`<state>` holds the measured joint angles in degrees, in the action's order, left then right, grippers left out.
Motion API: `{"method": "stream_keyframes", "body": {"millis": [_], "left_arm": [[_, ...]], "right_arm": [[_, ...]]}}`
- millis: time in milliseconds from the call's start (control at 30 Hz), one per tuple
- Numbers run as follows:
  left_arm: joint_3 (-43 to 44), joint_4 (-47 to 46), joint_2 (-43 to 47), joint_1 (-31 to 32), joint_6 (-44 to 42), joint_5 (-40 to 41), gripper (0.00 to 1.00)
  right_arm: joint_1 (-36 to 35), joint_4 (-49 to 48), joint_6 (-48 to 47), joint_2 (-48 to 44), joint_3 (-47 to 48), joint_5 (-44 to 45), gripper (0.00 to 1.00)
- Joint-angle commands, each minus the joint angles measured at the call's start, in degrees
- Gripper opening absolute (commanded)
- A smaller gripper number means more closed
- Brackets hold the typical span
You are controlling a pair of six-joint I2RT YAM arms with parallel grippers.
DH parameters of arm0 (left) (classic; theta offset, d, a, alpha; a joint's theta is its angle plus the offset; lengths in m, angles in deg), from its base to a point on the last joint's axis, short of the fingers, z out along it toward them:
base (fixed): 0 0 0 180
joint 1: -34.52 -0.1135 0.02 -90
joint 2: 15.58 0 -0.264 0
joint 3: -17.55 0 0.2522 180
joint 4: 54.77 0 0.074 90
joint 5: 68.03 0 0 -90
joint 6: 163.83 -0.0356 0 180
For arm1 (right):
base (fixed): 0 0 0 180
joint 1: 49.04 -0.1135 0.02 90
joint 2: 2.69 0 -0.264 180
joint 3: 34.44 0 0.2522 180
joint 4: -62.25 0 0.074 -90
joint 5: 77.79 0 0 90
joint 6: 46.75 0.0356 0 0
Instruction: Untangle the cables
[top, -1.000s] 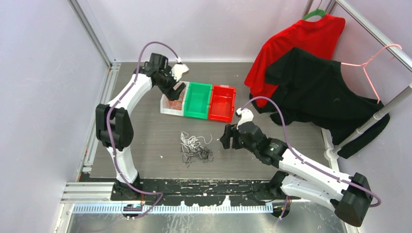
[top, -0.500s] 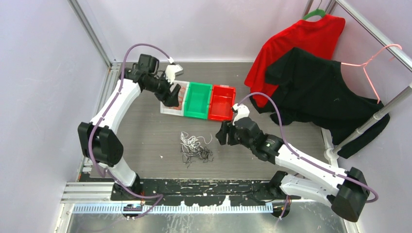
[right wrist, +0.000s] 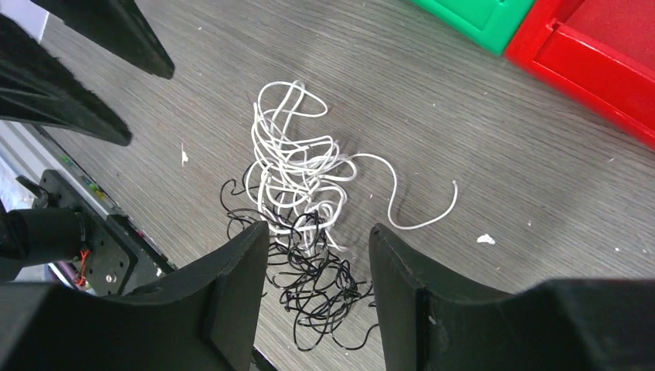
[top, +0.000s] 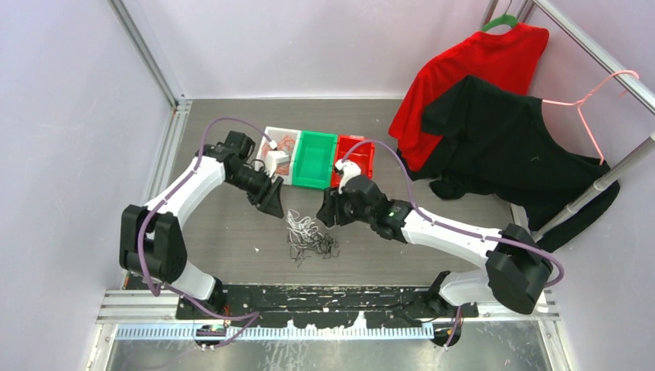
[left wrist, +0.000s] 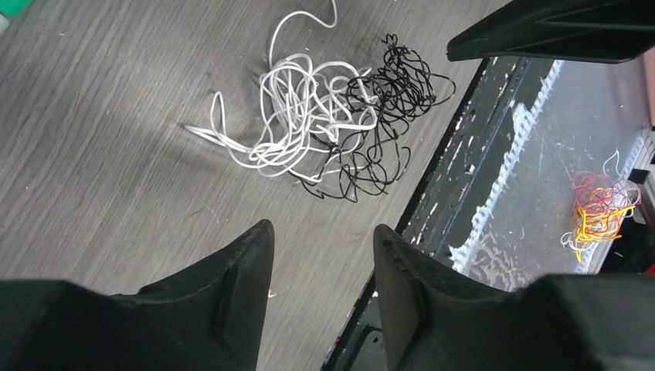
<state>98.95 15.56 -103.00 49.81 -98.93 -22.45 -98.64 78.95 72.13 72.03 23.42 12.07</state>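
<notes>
Item 1. Cable clump (top: 309, 238): thin curly white and black strands tangled together. It lies on the table (top: 232, 232) toward the near edge, about mid-width. White strands (left wrist: 297, 116) make up the far part and black strands (left wrist: 386, 93) the near part, and the two overlap where they meet. One white strand trails off loose on the right-arm side.

Item 2. Orange strands (top: 284, 144): inside the white bin (top: 268, 133).

Item 3. Bins: white, green (top: 315, 158) and red (top: 361, 151), side by side in a row toward the far edge.

Item 4. Left gripper (top: 272, 204) (left wrist: 323, 232): fingers apart with nothing between them, poised above the table just left of the clump.

Item 5. Right gripper (top: 326, 210) (right wrist: 318, 232): fingers apart and empty, over the clump's right side, not touching it.

Item 6. Yellow-orange wire clump (left wrist: 599, 212): on the metal ledge beyond the near edge.

Item 7. Red shirt (top: 471, 69) and black shirt (top: 510, 139): hanging on a rack at the right.
</notes>
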Motion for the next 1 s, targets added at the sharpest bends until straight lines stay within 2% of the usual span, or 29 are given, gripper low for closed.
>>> {"method": "stream_keyframes", "body": {"millis": [0,167,367,433,567,667,733,800,867,967], "left_arm": [[-2.82,-11.03,1.39,0.91,9.12,-2.76,0.47],[-7.09,-16.35,1.06,5.57,10.26,2.30,0.41],[-8.16,-19.25,-1.29,6.43,12.04,3.06,0.37],[-8.66,-20.34,-1.83,6.42,12.58,4.69,0.30],[-9.96,-22.23,-1.44,6.42,12.45,7.50,0.10],[-10.96,-22.88,-0.40,6.42,12.45,7.91,0.02],[-11.20,-22.82,0.23,6.42,12.44,8.28,0.00],[-11.07,-21.89,1.08,6.42,12.26,9.01,0.00],[-10.87,-20.68,2.24,6.42,11.40,10.28,0.00],[-10.57,-18.76,4.77,6.33,9.28,12.65,0.00]], "right_arm": [[-0.32,-6.15,0.76,-1.56,-1.18,1.25,0.54],[-0.31,-8.00,1.86,-5.03,-5.70,1.75,0.54],[-1.94,-6.38,0.30,-3.23,-6.34,-1.87,0.55],[-3.50,-6.12,-0.17,-1.99,-6.70,-2.21,0.55],[-7.50,-6.90,-0.26,0.69,-7.75,-0.88,0.54],[-9.50,-6.98,-0.23,3.27,-7.81,1.34,0.52],[-10.01,-7.15,-0.08,4.35,-7.80,2.95,0.47],[-9.99,-6.53,0.32,4.20,-7.62,5.34,0.36],[-9.99,-6.12,0.49,2.40,-8.06,7.02,0.28],[-9.99,-5.09,1.15,-2.36,-10.23,8.88,0.20]]}}
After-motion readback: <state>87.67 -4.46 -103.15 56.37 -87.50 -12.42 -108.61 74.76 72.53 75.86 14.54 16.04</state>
